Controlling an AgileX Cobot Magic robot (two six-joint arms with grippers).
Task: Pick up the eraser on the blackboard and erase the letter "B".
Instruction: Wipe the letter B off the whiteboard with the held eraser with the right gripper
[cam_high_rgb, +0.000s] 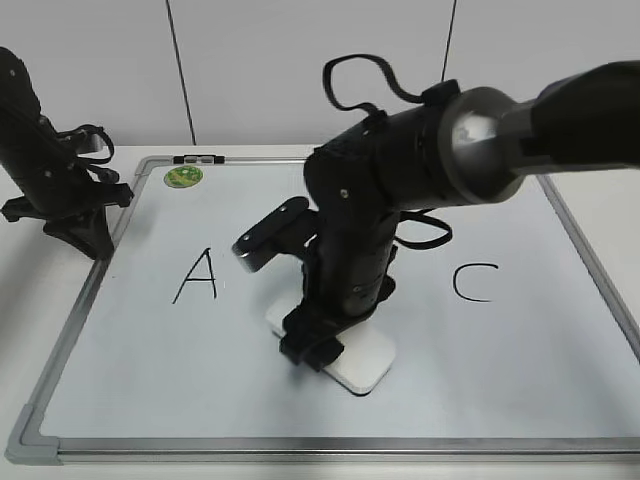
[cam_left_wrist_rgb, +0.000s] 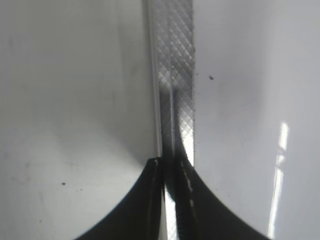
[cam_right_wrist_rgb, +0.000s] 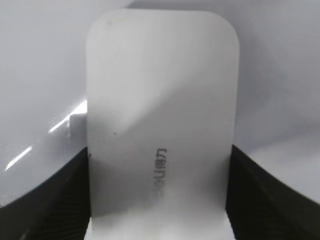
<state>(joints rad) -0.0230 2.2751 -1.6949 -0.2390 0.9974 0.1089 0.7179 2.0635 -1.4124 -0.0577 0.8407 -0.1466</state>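
The white eraser (cam_high_rgb: 365, 362) lies flat on the whiteboard (cam_high_rgb: 500, 370) near its middle front. My right gripper (cam_high_rgb: 315, 345) is shut on it, one jaw against each long side; the right wrist view shows the eraser (cam_right_wrist_rgb: 160, 100) with grey lettering between the jaws (cam_right_wrist_rgb: 160, 200). The letter "B" does not show; my right arm covers the board's middle. My left gripper (cam_high_rgb: 85, 235) is shut and empty over the board's left edge; the left wrist view shows its jaws (cam_left_wrist_rgb: 170, 167) closed above the metal frame (cam_left_wrist_rgb: 175, 50).
A black "A" (cam_high_rgb: 197, 275) is on the left of the board and a black "C" (cam_high_rgb: 473, 282) on the right. A round green sticker (cam_high_rgb: 183, 177) sits at the far left corner. A white table surrounds the board.
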